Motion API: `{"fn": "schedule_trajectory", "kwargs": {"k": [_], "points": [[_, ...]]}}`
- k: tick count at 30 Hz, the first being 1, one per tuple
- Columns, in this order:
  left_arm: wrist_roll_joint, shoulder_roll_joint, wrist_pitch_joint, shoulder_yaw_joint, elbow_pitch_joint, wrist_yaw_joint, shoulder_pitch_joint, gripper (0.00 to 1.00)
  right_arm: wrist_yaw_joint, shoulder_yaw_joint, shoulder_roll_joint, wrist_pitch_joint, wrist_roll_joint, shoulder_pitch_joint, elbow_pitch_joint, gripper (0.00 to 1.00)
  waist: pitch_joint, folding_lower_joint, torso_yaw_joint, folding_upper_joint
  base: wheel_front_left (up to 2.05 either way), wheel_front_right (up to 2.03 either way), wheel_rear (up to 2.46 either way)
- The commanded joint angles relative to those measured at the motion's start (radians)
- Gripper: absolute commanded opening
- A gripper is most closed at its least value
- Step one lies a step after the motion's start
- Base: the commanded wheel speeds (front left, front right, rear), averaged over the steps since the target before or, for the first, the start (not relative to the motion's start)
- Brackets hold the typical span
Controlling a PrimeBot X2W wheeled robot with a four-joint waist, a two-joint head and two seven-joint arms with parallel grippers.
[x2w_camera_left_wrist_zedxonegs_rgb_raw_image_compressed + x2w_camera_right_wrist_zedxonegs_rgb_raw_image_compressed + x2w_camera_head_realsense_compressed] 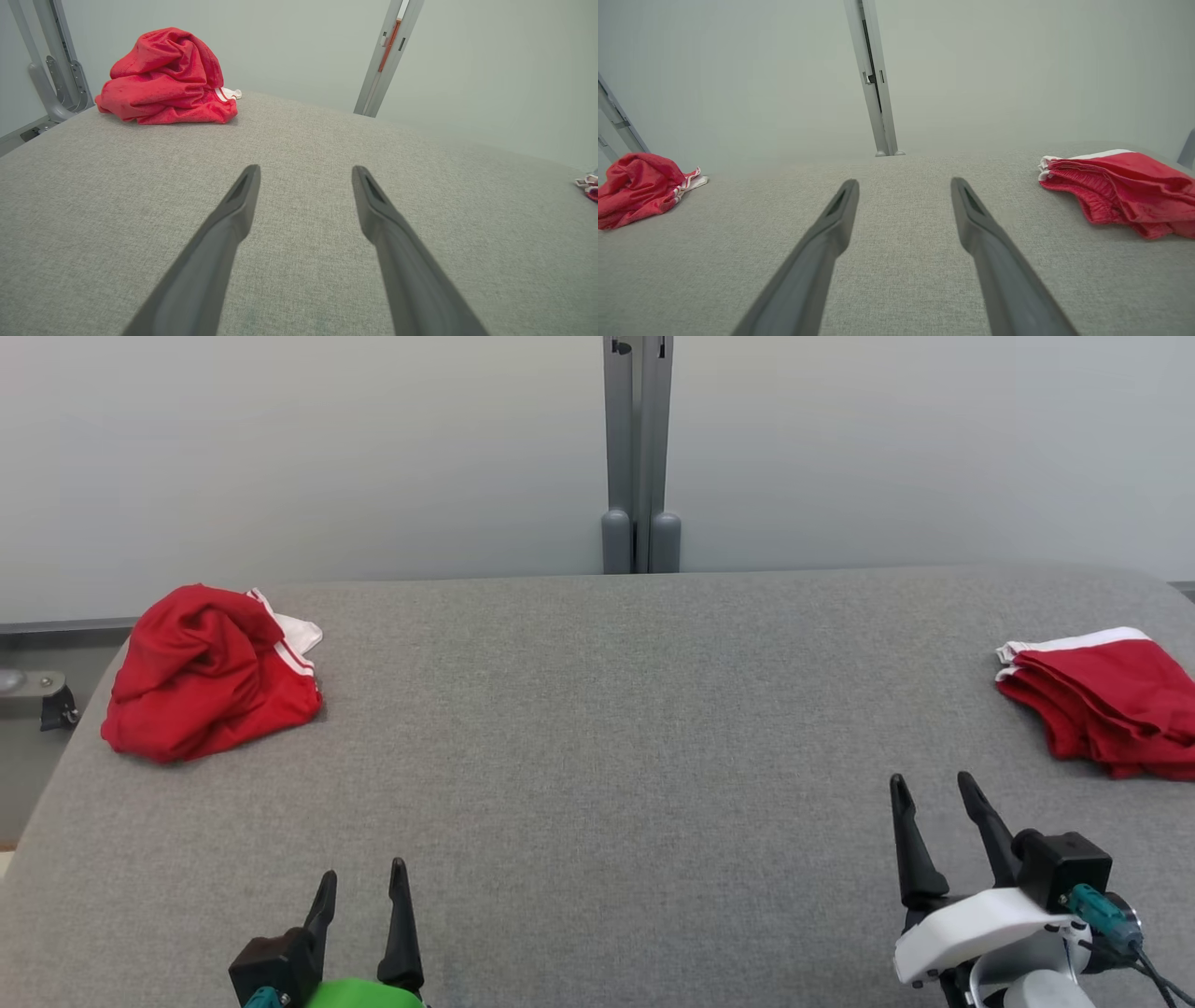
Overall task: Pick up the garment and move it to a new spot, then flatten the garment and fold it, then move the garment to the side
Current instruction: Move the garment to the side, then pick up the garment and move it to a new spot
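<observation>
A crumpled red garment (210, 672) with white trim lies in a heap at the far left of the grey table (597, 728); it also appears as a garment (166, 79) ahead and left of the left fingers, and as a garment (642, 189) at the left edge of the right wrist view. My left gripper (362, 882) hovers open near the front edge, well short of the heap. At the front right, my right gripper (934, 789) stands open and empty. The left gripper (306, 173) and right gripper (903, 186) both point over bare cloth.
A folded stack of red garments (1106, 705) with white waistbands rests at the table's right edge, also seen as a stack (1120, 189). A grey post (639, 457) stands behind the table's middle. A metal bracket (37, 695) sits off the left edge.
</observation>
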Motion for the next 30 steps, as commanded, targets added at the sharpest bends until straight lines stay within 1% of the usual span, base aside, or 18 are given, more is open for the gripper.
{"fn": "schedule_trajectory", "kwargs": {"k": [1,10,15,30], "points": [[0.006,-0.002,-0.003,0.003,0.004,-0.006,0.015,1.00,-0.002,0.009,-0.001,0.003,0.011,0.020,-0.007,1.00,-0.010,0.0001,0.007,0.0000,0.00,0.00,0.00],[0.027,-0.020,-0.003,0.014,0.023,-0.028,0.008,1.00,-0.002,0.058,-0.001,0.008,0.040,0.060,-0.018,1.00,-0.019,0.0001,0.004,0.0000,0.00,0.00,0.00],[0.037,-0.026,-0.003,0.019,0.028,-0.036,0.005,1.00,-0.002,0.063,-0.001,0.012,0.041,0.059,-0.015,1.00,-0.021,0.0001,0.003,0.0000,0.00,0.00,0.00],[0.058,-0.040,-0.003,0.034,0.032,-0.043,0.004,1.00,-0.002,0.062,-0.001,0.017,0.044,0.067,-0.011,1.00,-0.017,0.0001,0.012,0.0000,0.00,0.00,0.00]]}}
